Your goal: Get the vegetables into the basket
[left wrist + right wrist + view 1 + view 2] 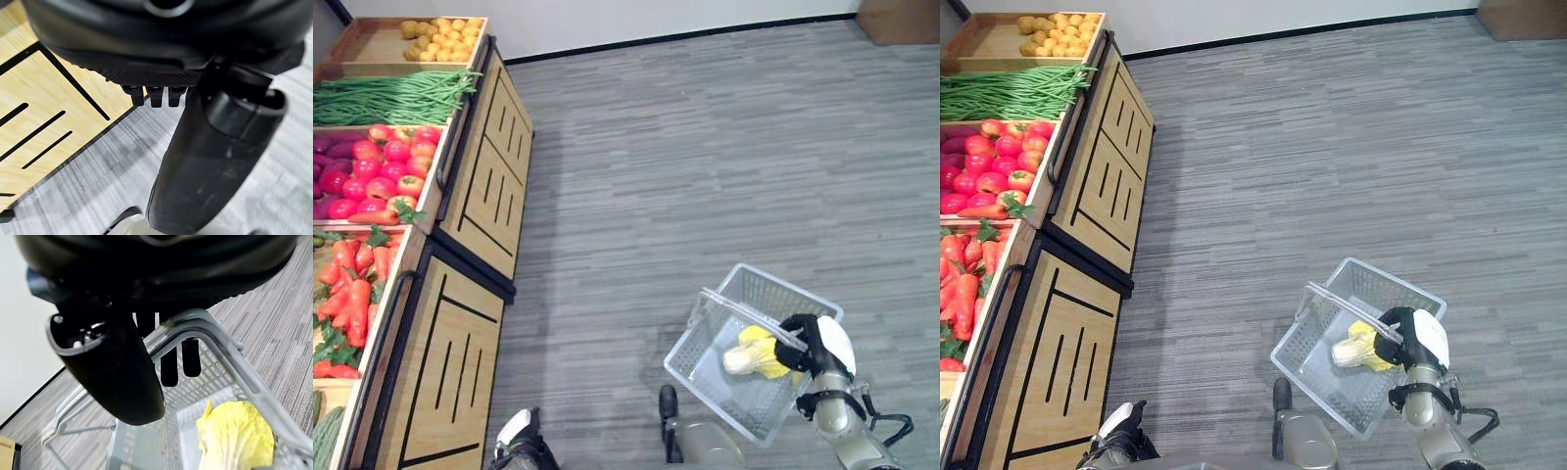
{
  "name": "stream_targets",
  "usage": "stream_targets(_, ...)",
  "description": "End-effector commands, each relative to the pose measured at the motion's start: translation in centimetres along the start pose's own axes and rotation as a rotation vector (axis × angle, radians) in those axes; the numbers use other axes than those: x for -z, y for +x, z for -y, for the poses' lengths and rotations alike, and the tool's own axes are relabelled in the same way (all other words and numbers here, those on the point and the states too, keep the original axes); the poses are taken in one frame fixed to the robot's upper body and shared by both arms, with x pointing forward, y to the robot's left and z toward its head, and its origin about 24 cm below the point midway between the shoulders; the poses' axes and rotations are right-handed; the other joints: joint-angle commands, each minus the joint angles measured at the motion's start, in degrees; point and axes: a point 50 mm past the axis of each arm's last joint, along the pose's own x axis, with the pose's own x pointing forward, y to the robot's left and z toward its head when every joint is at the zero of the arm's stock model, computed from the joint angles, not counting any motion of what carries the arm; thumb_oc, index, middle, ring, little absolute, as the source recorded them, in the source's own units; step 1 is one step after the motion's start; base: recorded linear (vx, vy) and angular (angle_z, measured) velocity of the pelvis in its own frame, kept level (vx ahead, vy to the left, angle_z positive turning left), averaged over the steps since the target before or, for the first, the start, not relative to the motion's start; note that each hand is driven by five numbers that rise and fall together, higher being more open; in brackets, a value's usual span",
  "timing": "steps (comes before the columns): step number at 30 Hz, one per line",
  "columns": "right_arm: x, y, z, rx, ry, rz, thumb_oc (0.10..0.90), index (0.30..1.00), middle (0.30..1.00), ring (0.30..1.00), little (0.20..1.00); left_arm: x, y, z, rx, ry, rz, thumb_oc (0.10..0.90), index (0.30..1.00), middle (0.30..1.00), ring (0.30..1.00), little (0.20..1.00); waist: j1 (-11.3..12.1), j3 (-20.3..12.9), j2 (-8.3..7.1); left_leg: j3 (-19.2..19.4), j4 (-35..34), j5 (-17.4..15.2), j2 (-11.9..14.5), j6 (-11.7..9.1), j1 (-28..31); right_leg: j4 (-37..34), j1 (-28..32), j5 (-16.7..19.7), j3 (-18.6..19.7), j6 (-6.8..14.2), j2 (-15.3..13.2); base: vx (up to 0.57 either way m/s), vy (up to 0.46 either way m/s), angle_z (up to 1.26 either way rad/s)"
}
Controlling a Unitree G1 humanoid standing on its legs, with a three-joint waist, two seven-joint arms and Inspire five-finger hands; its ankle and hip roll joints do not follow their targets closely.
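One cabbage (756,353) lies in my grey basket (715,377), at four o'clock from the produce shelf (372,206). My right robot hand (146,352) curls round the handle (205,330). Leafy, light, bruisable: I'd cup firm vegetables underneath. Left robot hand (161,73): open and empty.

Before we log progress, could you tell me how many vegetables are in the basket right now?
1: a yellow cabbage lying in the grey basket that the right hand holds by its handle; nothing else shows inside.

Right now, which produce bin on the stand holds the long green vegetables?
The green bean bin, second from the far end, between the orange fruit bin and the red tomatoes.
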Motion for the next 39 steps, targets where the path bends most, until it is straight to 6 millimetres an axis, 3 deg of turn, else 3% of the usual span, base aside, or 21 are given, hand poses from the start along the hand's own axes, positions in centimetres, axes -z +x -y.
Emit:
stream_targets(1, -4.6, 2.1, 5.3, 0.263, 0.107, 0.248, 0.400, 0.300, 0.300, 0.300, 0.300, 0.5, 0.1, -0.7, -0.032, 0.020, -0.003, 0.900, 1.000, 1.000, 1.000, 1.000, 0.02, -1.04, -2.14, 4.61, -11.06, 1.69, -5.56, 8.48, -3.82, 2.68, 2.19, -3.56, 3.57, 6.32, -3.82, 0.15, -0.014, 0.08)
stream_targets(3, -4.6, 2.1, 5.5, 0.286, 0.110, 0.247, 0.400, 0.300, 0.300, 0.300, 0.300, 0.5, 0.1, -0.5, -0.029, 0.029, -0.003, 0.900, 1.000, 1.000, 1.000, 1.000, 0.49, -0.77, -2.64, 6.05, -15.29, -0.54, -5.72, 9.27, -7.49, 2.19, 3.43, -4.17, 3.67, 6.70, -4.60, 0.14, 0.011, 0.15)
stream_targets(5, -4.5, 2.1, 5.5, 0.299, 0.104, 0.244, 0.400, 0.300, 0.300, 0.300, 0.300, 0.6, 0.0, -0.3, -0.027, 0.052, 0.000, 0.900, 1.000, 1.000, 1.000, 1.000, 1.35, -0.34, -2.58, 6.47, -18.76, 1.27, -5.42, 9.44, -10.57, 2.21, 4.94, -5.23, 4.14, 6.68, -4.55, 0.20, 0.049, 0.10)
stream_targets(6, -4.3, 2.1, 5.3, 0.298, 0.105, 0.233, 0.400, 0.300, 0.300, 0.300, 0.300, 0.8, 0.0, -0.2, -0.022, 0.067, -0.008, 0.900, 1.000, 1.000, 1.000, 1.000, 2.18, -0.10, -2.22, 6.98, -21.47, 5.61, -4.57, 8.91, -14.13, 2.24, 6.92, -6.39, 4.61, 6.47, -3.65, 0.20, 0.054, -0.25)
stream_targets(10, -3.9, 1.8, 4.7, 0.275, 0.102, 0.218, 0.400, 0.300, 0.300, 0.300, 0.300, 1.7, -0.3, 0.1, -0.007, 0.088, -0.026, 0.900, 1.000, 1.000, 1.000, 1.000, 2.82, -0.41, -2.35, 9.19, -23.88, 7.40, -4.01, 8.68, -13.76, 1.99, 9.95, -8.04, 6.17, 6.63, -3.07, 0.24, 0.086, -0.31)
stream_targets(13, -3.2, 1.4, 4.2, 0.248, 0.090, 0.182, 0.400, 0.300, 0.300, 0.300, 0.300, 2.1, -0.5, 0.4, 0.006, 0.098, -0.031, 0.900, 1.000, 1.000, 1.000, 1.000, 3.08, -1.64, -2.69, 10.95, -24.43, 6.24, -4.64, 9.63, -11.80, 1.72, 11.80, -8.90, 6.68, 7.54, -4.47, 0.25, 0.183, -0.45)
stream_targets(20, -3.0, 1.5, 3.1, 0.222, 0.122, 0.135, 0.400, 0.300, 0.300, 0.300, 0.300, 2.3, -0.2, -0.3, -0.012, 0.080, -0.036, 0.900, 1.000, 1.000, 1.000, 1.000, 3.45, -2.98, -4.93, 13.72, -18.06, -0.44, -7.66, 12.64, -11.97, 1.81, 12.20, -7.20, 9.41, 10.64, -8.89, 0.17, 0.208, -0.27)
stream_targets(25, -4.5, 2.4, 2.6, 0.213, 0.151, 0.162, 0.400, 0.300, 0.300, 0.300, 0.300, 2.3, 0.3, -1.9, -0.061, 0.055, -0.047, 0.900, 1.000, 1.000, 1.000, 1.000, 4.08, -2.89, -6.35, 14.57, -15.61, -4.03, -9.53, 14.26, -12.64, 3.14, 10.58, -3.28, 10.54, 12.57, -10.94, 0.10, 0.190, -0.17)
stream_targets(29, -5.0, 2.6, 2.2, 0.195, 0.158, 0.175, 0.400, 0.300, 0.300, 0.300, 0.300, 2.3, 0.4, -2.4, -0.077, 0.048, -0.051, 0.900, 1.000, 1.000, 1.000, 1.000, 4.33, -2.73, -6.69, 14.61, -16.19, -4.63, -10.37, 15.22, -12.00, 6.20, 9.08, -1.07, 11.04, 13.20, -11.15, 0.05, 0.101, 0.09)
stream_targets(34, -6.7, 2.9, 1.4, 0.167, 0.178, 0.225, 0.400, 0.300, 0.300, 0.300, 0.300, 2.7, 0.5, -2.9, -0.090, 0.038, -0.073, 0.900, 1.000, 1.000, 1.000, 1.000, 3.90, -0.70, -5.24, 13.88, -20.67, -4.46, -10.87, 17.03, -6.75, 21.33, 1.15, 3.44, 10.42, 13.07, -9.03, 0.04, 0.128, 0.06)
stream_targets(39, -7.1, 2.8, 1.5, 0.171, 0.172, 0.251, 0.400, 0.300, 0.300, 0.300, 0.300, 3.0, 0.5, -2.8, -0.079, 0.045, -0.087, 0.900, 1.000, 1.000, 1.000, 1.000, 2.50, 0.84, -4.10, 12.34, -22.08, -4.97, -10.96, 16.77, -2.82, 19.85, -5.08, 0.09, 9.79, 11.44, -6.88, 0.12, 0.026, 0.09)
